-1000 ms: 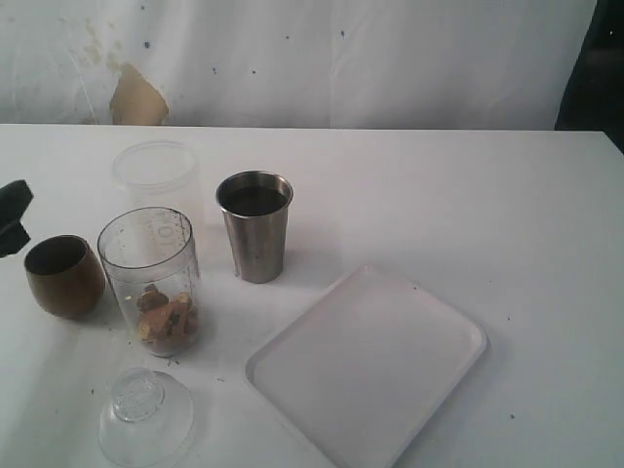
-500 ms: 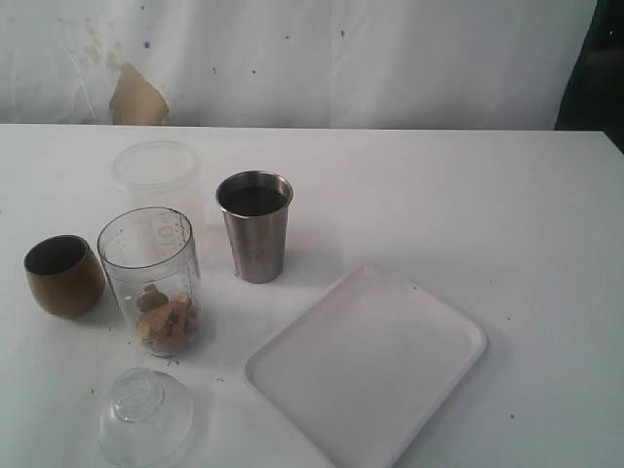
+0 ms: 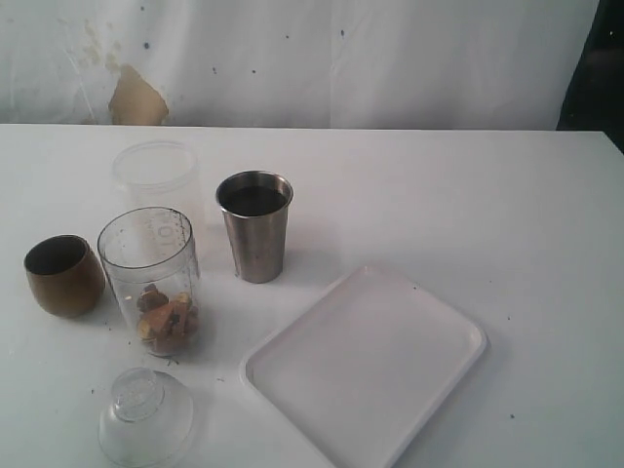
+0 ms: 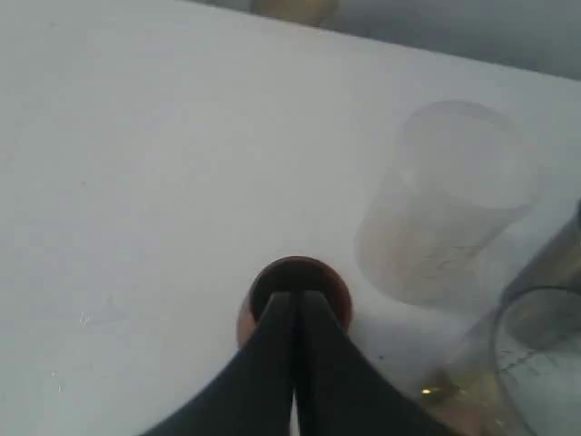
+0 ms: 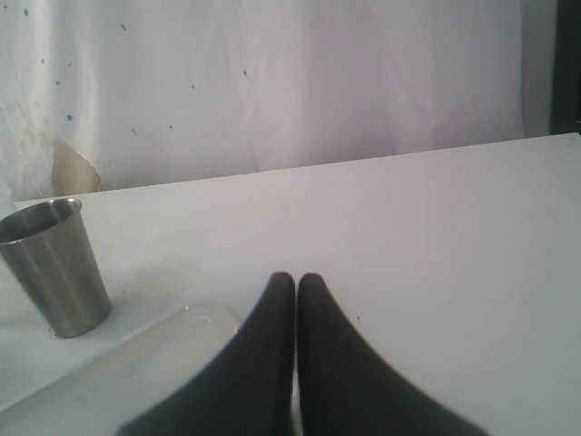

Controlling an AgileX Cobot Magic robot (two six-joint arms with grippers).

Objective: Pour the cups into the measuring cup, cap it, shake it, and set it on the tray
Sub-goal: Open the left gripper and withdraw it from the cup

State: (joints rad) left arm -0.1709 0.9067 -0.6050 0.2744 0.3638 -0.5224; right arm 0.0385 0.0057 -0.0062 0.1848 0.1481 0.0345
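Gone from the exterior view's left edge is the dark tip of the left gripper (image 4: 293,300) that we saw a second ago; the cups stand where they stood. Through its wrist camera we see its two fingers pressed together, pinching nothing, their tips in front of the mouth of the brown-gold cup (image 3: 63,276). The right gripper (image 5: 296,282) is likewise pressed together and empty-handed, held above the table (image 3: 546,214) near an edge of the white tray (image 3: 366,366).

Nearest us on the table lies the clear domed lid (image 3: 144,417). Just beyond it and to the right the tray lies flat. Behind the lid the measuring cup (image 3: 151,278) stands upright and uncapped, with brownish chunks lying at its bottom. The brown-gold cup stands upright just to its left, close but apart. Further back and to the right stands the steel tumbler (image 3: 255,226), its inside dark; we cannot tell what it holds. Farthest back stands the frosted plastic cup (image 3: 156,175), upright behind the measuring cup.
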